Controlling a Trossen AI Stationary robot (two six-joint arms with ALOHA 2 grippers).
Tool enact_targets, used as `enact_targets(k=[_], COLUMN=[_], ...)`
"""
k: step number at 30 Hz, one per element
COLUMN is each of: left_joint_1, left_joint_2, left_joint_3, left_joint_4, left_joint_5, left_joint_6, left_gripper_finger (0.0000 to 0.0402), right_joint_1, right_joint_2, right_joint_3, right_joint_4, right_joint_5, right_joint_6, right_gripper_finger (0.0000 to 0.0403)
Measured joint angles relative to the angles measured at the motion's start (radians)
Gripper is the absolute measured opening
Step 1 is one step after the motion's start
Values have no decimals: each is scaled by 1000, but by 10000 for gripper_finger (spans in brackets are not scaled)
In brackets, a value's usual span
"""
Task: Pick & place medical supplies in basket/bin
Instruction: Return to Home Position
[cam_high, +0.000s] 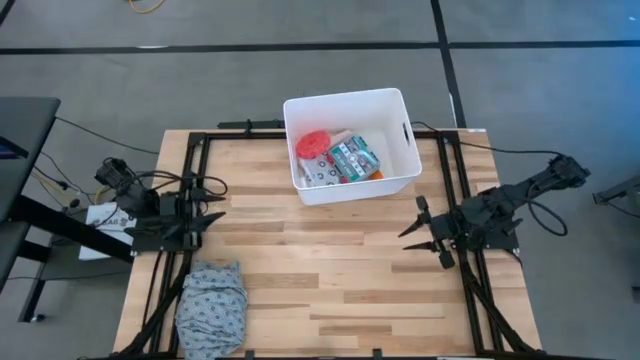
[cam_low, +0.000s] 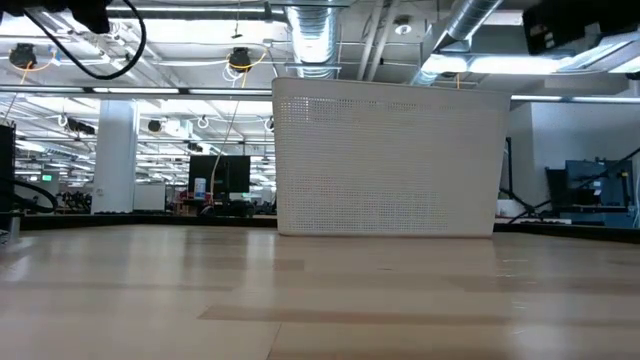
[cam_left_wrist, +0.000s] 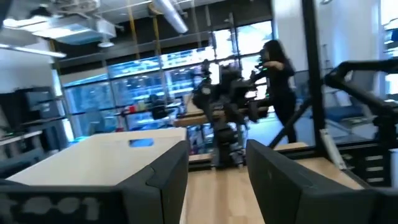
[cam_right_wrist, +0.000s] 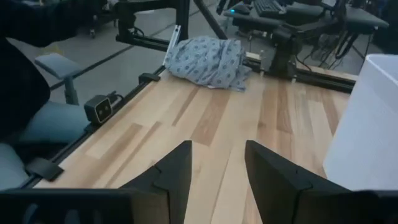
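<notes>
In the high view the left gripper (cam_high: 217, 200) sits at the left edge of the table (cam_high: 330, 285), pointing toward the centre. The left wrist view shows its fingers (cam_left_wrist: 166, 171) set moderately apart with nothing between them. The grey cloth bundle (cam_high: 212, 305) lies at the lower left of the frame, near the left arm's base rails and well apart from the bin. It is not a supply item. The white bin (cam_high: 360, 188) stands at upper centre of the tabletop. Inside it lie the pink-red round disc (cam_high: 312, 143), the green-and-red box (cam_high: 353, 156) and the white packet with black print (cam_high: 320, 172), with an orange item (cam_high: 376, 175) at the box's corner. No supply item shows on the table outside the bin, so placement appears complete and only arm retraction appears to remain. The right gripper (cam_high: 425, 232) sits at right of centre, just below and beside the bin's lower right corner. The right wrist view shows its fingers (cam_right_wrist: 175, 167) parted to a similar gap, holding nothing, with the bin wall (cam_right_wrist: 367, 124) near on one side. Hazards: the right arm is the one closest to the bin. A retraction path that swings toward that corner could strike the wall, shift the bin or tip it. The left arm's cables trail over the table edge and could snag on the frame rails during retraction. If the left arm dips toward the lower left, it could drag the cloth bundle.
</notes>
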Motion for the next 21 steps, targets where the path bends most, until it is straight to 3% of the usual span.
enact_targets(k=[5, 16, 21], left_joint_1=[-2, 0, 2], left_joint_2=[0, 0, 2], left_joint_3=[-2, -256, -260], left_joint_4=[2, 322, 259], left_joint_5=[107, 68, 65], left_joint_6=[-48, -40, -122], left_gripper_finger=[151, 151, 151], right_joint_1=[-11, -44, -66], right_joint_2=[-58, -214, -261], right_joint_3=[-99, -330, -390], right_joint_4=[89, 374, 372], right_joint_5=[1, 1, 2], right_joint_6=[-31, -113, -60], right_gripper_finger=[140, 142, 139])
